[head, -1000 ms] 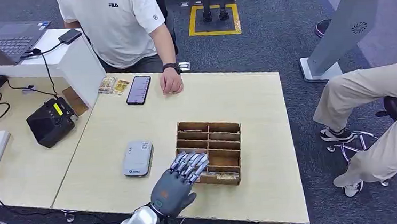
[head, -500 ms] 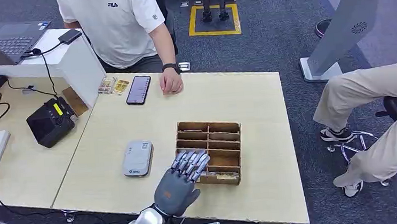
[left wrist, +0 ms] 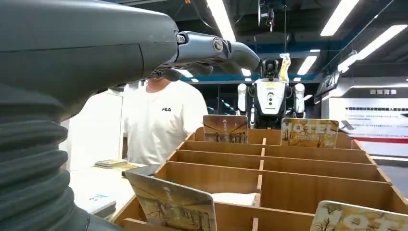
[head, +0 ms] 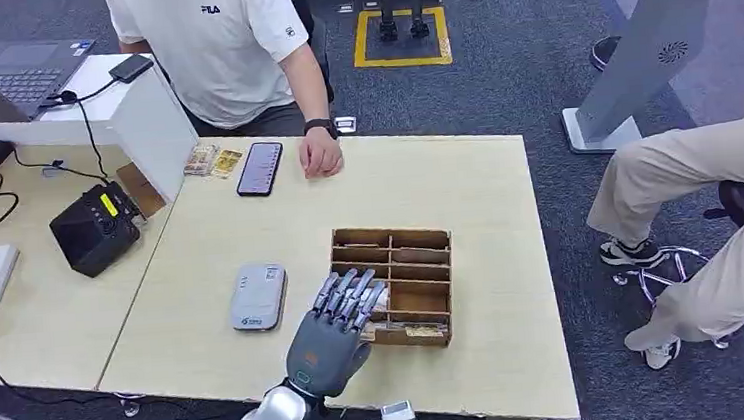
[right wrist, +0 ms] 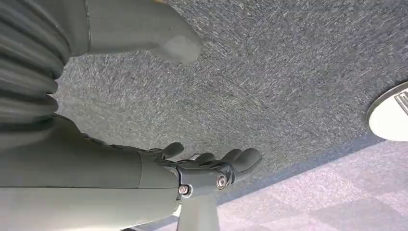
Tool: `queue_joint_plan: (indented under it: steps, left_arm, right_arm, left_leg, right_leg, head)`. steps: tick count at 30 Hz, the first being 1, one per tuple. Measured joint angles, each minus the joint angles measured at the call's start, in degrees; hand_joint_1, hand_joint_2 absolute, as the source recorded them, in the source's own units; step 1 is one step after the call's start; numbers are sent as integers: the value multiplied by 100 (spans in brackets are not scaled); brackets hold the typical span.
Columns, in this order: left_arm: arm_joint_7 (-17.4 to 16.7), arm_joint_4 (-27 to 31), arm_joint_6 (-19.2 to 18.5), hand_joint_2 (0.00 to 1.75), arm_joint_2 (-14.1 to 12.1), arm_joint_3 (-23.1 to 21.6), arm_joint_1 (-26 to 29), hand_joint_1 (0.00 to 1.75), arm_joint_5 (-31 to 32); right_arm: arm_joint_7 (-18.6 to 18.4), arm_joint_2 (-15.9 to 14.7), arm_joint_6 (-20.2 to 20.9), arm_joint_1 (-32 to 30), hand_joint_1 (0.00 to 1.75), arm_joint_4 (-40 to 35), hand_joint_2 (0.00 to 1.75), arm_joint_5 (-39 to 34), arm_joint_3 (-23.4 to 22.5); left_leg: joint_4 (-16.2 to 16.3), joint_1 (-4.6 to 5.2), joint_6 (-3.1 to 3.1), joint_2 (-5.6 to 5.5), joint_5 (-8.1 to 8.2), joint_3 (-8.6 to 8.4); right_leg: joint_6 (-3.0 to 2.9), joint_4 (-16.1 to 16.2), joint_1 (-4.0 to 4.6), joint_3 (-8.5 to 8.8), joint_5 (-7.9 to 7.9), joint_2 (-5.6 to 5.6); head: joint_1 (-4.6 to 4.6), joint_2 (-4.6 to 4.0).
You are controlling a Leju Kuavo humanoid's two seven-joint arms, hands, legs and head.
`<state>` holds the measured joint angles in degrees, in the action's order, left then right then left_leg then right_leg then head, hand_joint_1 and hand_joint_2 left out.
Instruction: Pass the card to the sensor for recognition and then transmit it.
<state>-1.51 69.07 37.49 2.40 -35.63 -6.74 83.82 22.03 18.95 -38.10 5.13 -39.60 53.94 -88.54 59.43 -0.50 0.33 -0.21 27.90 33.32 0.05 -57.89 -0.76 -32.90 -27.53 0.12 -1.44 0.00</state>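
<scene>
Several picture cards stand upright in the slotted wooden box (head: 394, 283); empty left hand (head: 333, 333), fingers spread, could knock neighbours. Right hand (right wrist: 211, 166) hangs open.

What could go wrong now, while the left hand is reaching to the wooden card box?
1. The left hand holds nothing yet and its fingers are spread over the wooden box's near corner; they might push the box instead of pinching a card.
2. The near cards lean loosely in their slots, so one may tip or slip.
3. The sensor lies close beside the box; a swing could knock it.
</scene>
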Motion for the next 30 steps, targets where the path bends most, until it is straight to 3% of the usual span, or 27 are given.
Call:
queue_joint_plan:
  steps: [11,12,13,14,15,30]
  left_arm:
    - [2,-207,124,175,131,194,-61,7,13]
    - [2,-223,136,175,136,199,-61,33,13]
    - [2,-238,140,175,138,206,-63,38,13]
    - [11,-254,142,175,147,210,-63,133,11]
    - [42,-273,151,175,158,216,-63,171,-9]
    - [413,-606,24,175,234,221,-80,175,-210]
  right_arm:
    - [13,0,0,2,0,33,175,-59,0]
    - [11,0,0,3,0,35,175,-63,0]
    - [4,0,0,2,0,35,175,-55,-2]
    - [4,0,0,3,0,35,175,-55,0]
    - [18,0,0,3,0,35,175,-66,0]
    - [125,0,0,7,0,83,175,22,0]
  left_leg:
    - [0,0,0,0,0,0]
    - [0,0,0,0,0,0]
    - [0,0,0,0,0,0]
    - [0,0,0,0,0,0]
    - [0,0,0,0,0,1]
    - [0,0,0,0,0,1]
  right_leg:
    - [0,0,0,0,0,0]
    - [0,0,0,0,0,0]
    - [0,0,0,0,0,0]
    - [0,0,0,0,0,0]
    - [0,0,0,0,0,0]
    - [0,0,0,0,0,0]
  head:
    - [0,0]
    - [0,0]
    - [0,0]
    - [-2,0]
    - [0,0]
    - [0,0]
